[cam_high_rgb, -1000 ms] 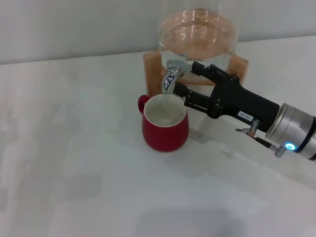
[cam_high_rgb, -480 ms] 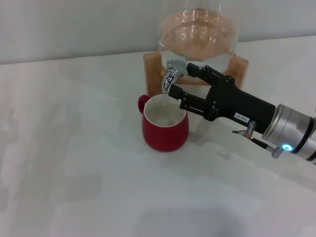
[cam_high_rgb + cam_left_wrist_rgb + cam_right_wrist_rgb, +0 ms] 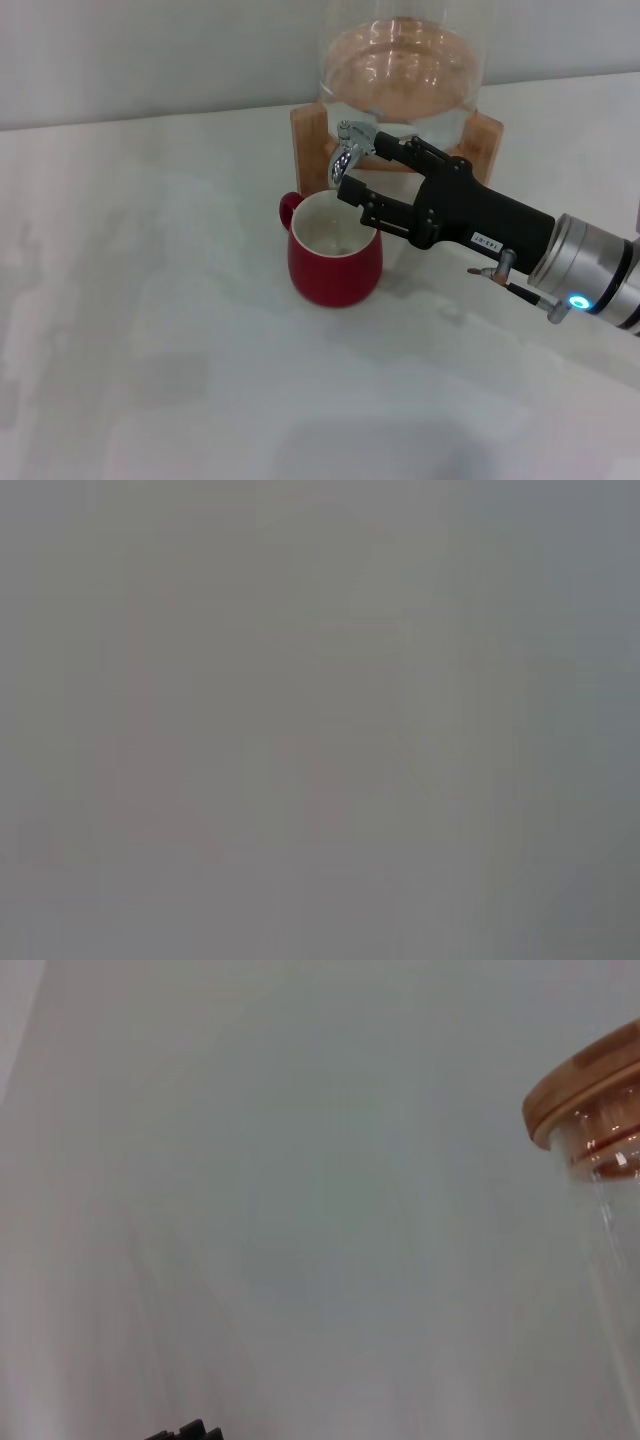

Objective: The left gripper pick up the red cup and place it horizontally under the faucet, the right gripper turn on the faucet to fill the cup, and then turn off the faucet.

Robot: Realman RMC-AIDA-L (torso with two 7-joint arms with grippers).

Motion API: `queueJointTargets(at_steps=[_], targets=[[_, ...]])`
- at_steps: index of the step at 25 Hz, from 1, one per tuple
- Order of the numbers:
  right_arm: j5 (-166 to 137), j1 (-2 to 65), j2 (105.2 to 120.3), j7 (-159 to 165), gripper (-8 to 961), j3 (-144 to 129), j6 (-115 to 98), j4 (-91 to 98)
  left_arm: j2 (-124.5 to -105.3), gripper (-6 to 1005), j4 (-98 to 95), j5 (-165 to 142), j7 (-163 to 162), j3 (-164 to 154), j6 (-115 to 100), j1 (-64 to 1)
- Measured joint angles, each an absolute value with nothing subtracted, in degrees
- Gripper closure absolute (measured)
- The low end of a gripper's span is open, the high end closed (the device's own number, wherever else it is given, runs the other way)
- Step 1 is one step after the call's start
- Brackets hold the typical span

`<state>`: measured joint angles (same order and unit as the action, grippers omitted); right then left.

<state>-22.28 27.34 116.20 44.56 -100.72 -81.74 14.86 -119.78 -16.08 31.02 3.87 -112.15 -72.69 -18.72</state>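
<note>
The red cup (image 3: 335, 265) stands upright on the white table, its white inside showing, directly below the spout of the chrome faucet (image 3: 347, 150). The faucet sits on a clear glass dispenser (image 3: 400, 65). My right gripper (image 3: 359, 165) reaches in from the right. It is open, with its upper finger at the faucet's lever and its lower finger over the cup's rim, beside the spout. The left gripper is out of view, and the left wrist view shows only plain grey.
The dispenser rests on a wooden stand (image 3: 308, 140) at the back of the white table (image 3: 150, 330). The right wrist view shows the dispenser's wooden lid (image 3: 590, 1075) against a pale wall.
My right gripper has moved left, closing in on the faucet; its fingertips are now both at the faucet's right side. The cup has not moved.
</note>
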Motion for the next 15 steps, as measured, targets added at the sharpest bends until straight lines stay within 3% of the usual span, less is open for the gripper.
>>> queueJointTargets(at_steps=[15], targets=[[-21.97,26.92,116.19,45.06,125,-102.22,-81.37,16.43,-119.8,577,-16.08,31.02,3.86,-112.14,-72.69,-18.72]])
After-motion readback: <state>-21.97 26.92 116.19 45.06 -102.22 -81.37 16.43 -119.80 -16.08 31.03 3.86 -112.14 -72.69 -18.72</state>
